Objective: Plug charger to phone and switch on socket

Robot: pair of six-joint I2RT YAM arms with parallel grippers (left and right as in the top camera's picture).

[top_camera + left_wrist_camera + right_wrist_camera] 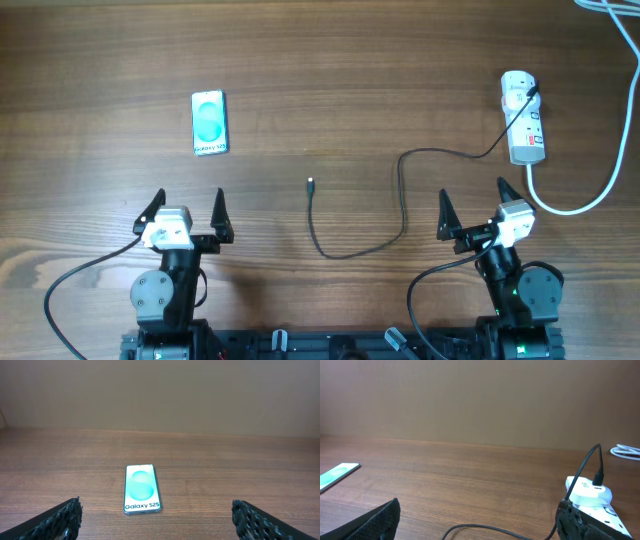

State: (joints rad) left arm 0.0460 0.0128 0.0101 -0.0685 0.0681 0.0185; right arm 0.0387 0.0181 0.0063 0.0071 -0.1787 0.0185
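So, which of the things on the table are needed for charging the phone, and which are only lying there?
Needed for the job:
- phone
- charger, the thin black cable, free tip loose on the wood
- socket, with the charger's other end at it

Only lying about:
- thick white cord, the socket's own lead, not something to handle

Soft, even, warm light covers the wooden counter, with only faint, short shadows and no harsh glare. The overhead view is sharp and the wrist views slightly softer. The phone screen looks bright and a little washed out.
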